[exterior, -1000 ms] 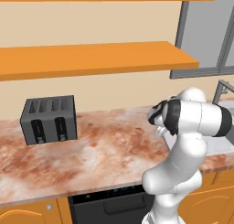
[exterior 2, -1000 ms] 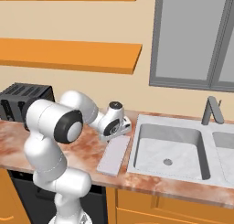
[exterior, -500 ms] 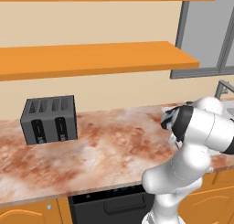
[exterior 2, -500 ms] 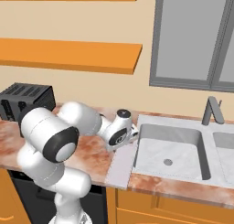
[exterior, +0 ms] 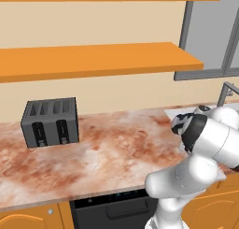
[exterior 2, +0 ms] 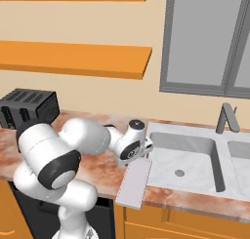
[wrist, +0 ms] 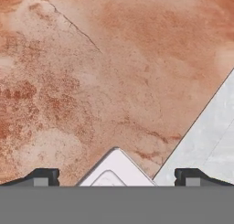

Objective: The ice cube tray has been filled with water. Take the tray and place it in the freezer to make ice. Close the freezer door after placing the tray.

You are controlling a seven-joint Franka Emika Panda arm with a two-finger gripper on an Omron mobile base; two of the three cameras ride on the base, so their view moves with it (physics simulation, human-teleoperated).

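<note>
one ice cube tray (exterior 2: 134,183) is held above the marbled counter, and on the counter lies one dark four-slot toaster (exterior: 49,122), well apart. the tray, pale and flat, is held over the counter's front edge just beside the left rim of a two-basin sink (exterior 2: 183,157) with one faucet (exterior 2: 225,118). one hand (wrist: 116,177) hangs over the tray's far end, fingers spread wide and holding the tray; in the hand view a white corner of the tray pokes up between the two fingertips (wrist: 43,176). the near basin holds nothing but its drain.
</note>
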